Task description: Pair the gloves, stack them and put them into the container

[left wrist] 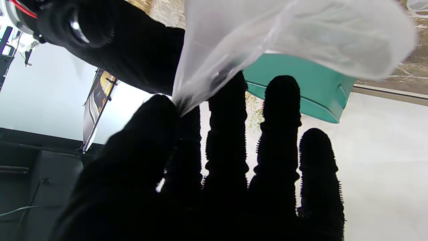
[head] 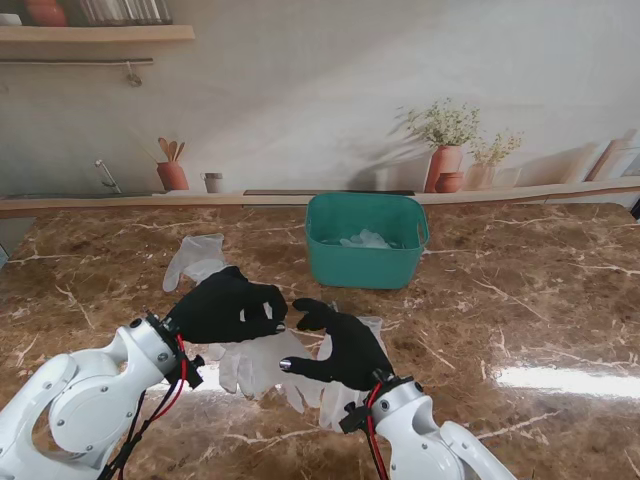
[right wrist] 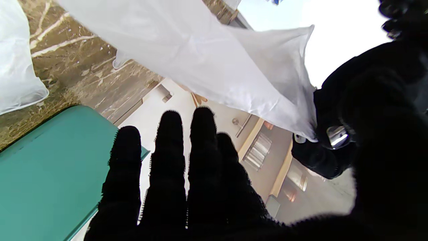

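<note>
A translucent glove (head: 262, 362) hangs near the front edge of the bench (head: 520, 330), slightly lifted. The left hand (head: 228, 306) has its thumb and forefinger pinched on one corner of the film, probably to hold it taut for laying onto a mate. The right hand (head: 340, 348) is just beside it, fingers straight and apart in the wrist view; whether it holds any film I cannot tell. Another glove (head: 195, 260) lies flat toward the left. The teal container (head: 366, 240) stands farther back, gloves already inside.
</note>
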